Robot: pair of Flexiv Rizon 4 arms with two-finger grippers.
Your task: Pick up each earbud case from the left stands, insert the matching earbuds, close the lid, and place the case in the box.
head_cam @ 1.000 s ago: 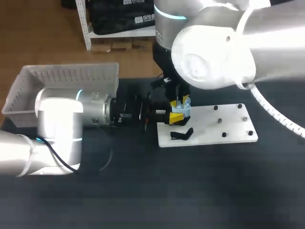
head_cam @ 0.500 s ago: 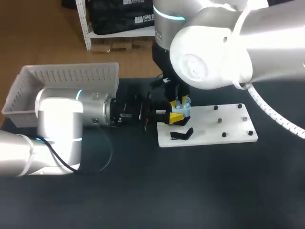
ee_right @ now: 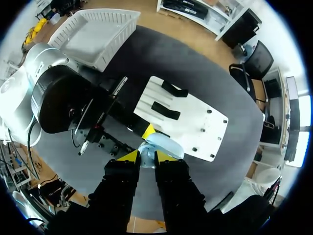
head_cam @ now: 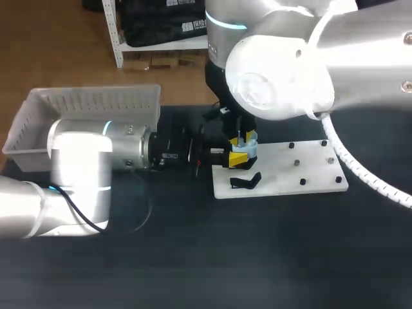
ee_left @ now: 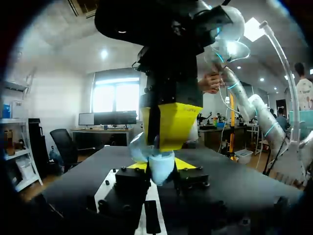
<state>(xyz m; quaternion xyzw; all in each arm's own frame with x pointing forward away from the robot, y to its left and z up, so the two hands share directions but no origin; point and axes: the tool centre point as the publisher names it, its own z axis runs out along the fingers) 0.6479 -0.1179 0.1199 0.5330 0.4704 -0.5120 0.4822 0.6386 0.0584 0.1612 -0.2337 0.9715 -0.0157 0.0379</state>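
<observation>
Earbud case (ee_left: 160, 169), pale blue: clamped from both sides by left gripper (head_cam: 237, 156) and held level over the edge of the white board (head_cam: 302, 168), presumably steadied for loading. Right gripper (ee_right: 146, 157): directly above, pointing down onto the case; grip cannot be told. Box (head_cam: 90, 106): well apart, awaiting the case

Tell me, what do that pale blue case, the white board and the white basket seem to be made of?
The pale blue case looks like smooth, glossy plastic: it is rounded and has a soft sheen. The white board seems to be matte plastic or a painted sheet: flat, even, no glare. The white basket looks like moulded plastic, judging by its slotted walls.
</observation>
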